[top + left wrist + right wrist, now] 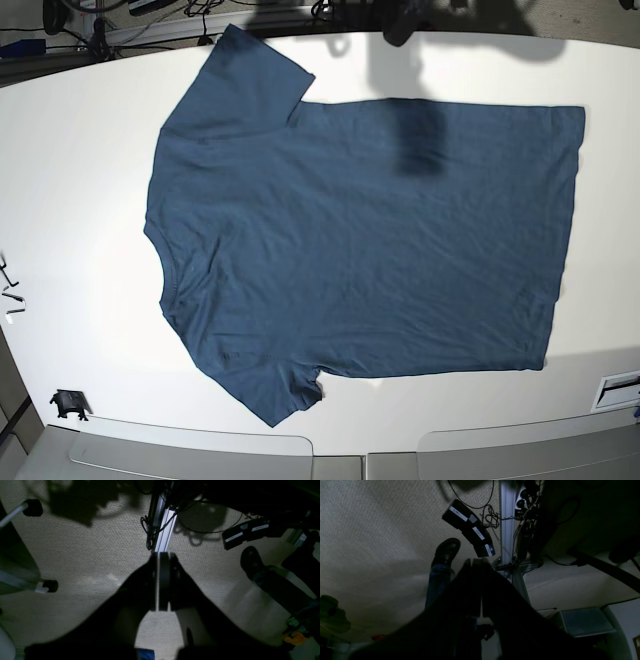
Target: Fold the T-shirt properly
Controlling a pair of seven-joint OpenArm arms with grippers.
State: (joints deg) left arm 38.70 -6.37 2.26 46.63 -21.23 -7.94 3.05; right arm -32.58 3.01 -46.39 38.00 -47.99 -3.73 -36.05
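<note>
We see what looks like a lab or workshop: metal rail, tangled cables and labelled black boxes above carpet.

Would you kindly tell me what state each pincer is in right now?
Left pincer: closed, holding nothing.
Right pincer: closed, holding nothing.

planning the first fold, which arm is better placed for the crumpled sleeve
Right, probably: the T-shirt's crumpled sleeve lies toward the robot's right side, while the hem lies toward its left.
</note>
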